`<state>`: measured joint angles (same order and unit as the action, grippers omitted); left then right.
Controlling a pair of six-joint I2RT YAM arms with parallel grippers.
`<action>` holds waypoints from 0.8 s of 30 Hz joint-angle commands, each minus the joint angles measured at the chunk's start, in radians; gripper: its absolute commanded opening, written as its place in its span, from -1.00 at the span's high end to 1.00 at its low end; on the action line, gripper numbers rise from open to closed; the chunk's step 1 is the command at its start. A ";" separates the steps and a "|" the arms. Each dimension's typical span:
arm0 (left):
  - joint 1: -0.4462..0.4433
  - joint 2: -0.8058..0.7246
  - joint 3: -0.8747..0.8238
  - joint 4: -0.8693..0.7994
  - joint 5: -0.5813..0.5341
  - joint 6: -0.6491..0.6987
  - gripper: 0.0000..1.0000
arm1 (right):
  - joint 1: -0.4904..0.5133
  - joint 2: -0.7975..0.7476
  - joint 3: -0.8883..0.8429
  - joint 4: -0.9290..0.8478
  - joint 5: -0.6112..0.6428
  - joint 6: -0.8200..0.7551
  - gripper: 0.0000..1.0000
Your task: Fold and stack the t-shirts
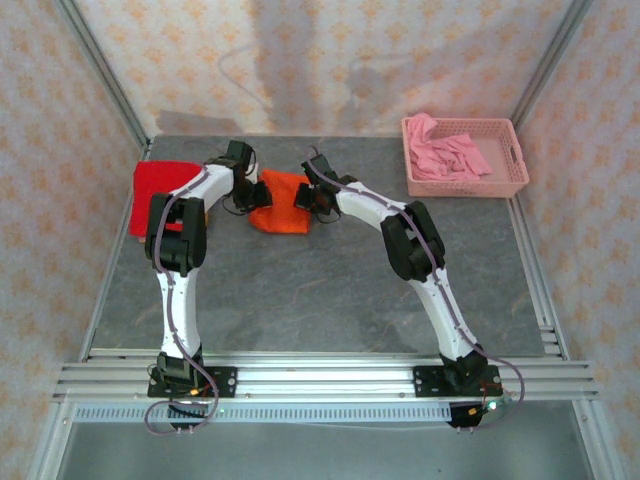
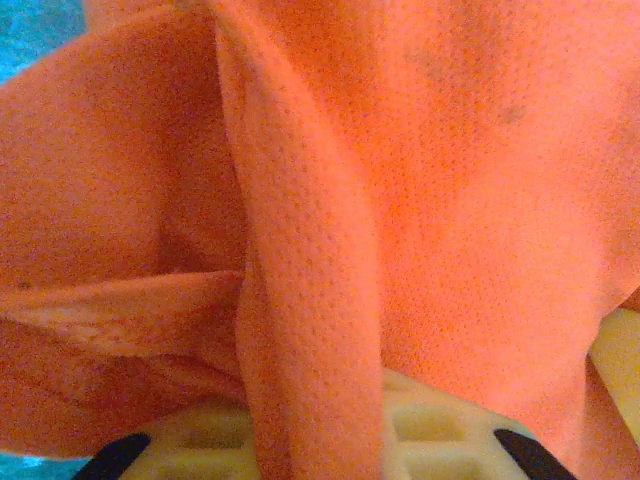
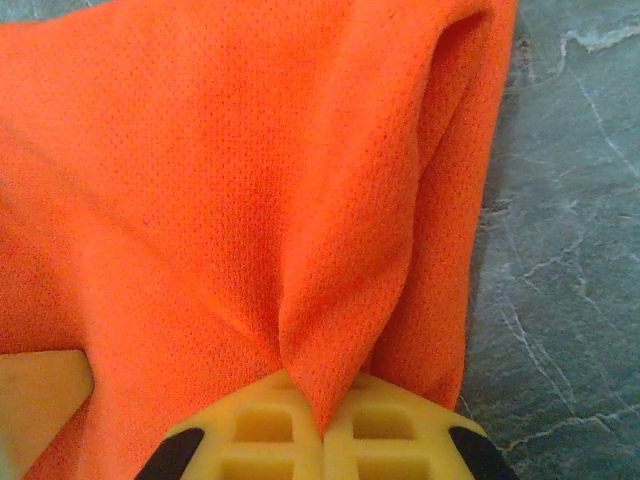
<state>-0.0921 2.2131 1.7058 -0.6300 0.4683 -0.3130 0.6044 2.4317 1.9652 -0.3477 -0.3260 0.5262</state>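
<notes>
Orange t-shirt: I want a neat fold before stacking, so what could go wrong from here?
1. The right gripper pinches only a narrow pleat of the orange t-shirt; it may slip out when pulled.
2. A thick bunched ridge of cloth runs into the left gripper, so the fold could come out creased or uneven.

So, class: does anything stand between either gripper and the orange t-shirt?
Nothing visible does. The right gripper pinches a fold of the orange t-shirt, and the left gripper has the same cloth running down between its fingers.
</notes>
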 commanded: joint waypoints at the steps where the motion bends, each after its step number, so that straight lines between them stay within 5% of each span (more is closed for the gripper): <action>1: -0.012 0.026 -0.002 0.024 0.009 0.011 0.80 | -0.005 0.017 -0.029 -0.045 -0.007 0.005 0.90; 3: -0.012 0.030 0.000 0.023 0.010 0.017 1.00 | -0.005 0.012 -0.029 -0.045 -0.014 0.006 0.90; 7: -0.012 0.021 -0.022 0.045 -0.002 0.020 1.00 | -0.005 -0.025 -0.049 -0.029 -0.025 0.005 0.76; 15: -0.012 -0.040 -0.065 0.022 -0.142 0.092 1.00 | -0.005 -0.215 -0.193 0.051 0.008 -0.024 -0.26; 24: -0.013 -0.165 -0.096 -0.054 -0.270 0.164 1.00 | -0.006 -0.393 -0.397 0.131 0.038 -0.043 -0.43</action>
<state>-0.1043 2.1296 1.6188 -0.6178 0.2871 -0.1993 0.5991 2.0945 1.6028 -0.2588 -0.3168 0.5011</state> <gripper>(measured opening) 0.066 0.715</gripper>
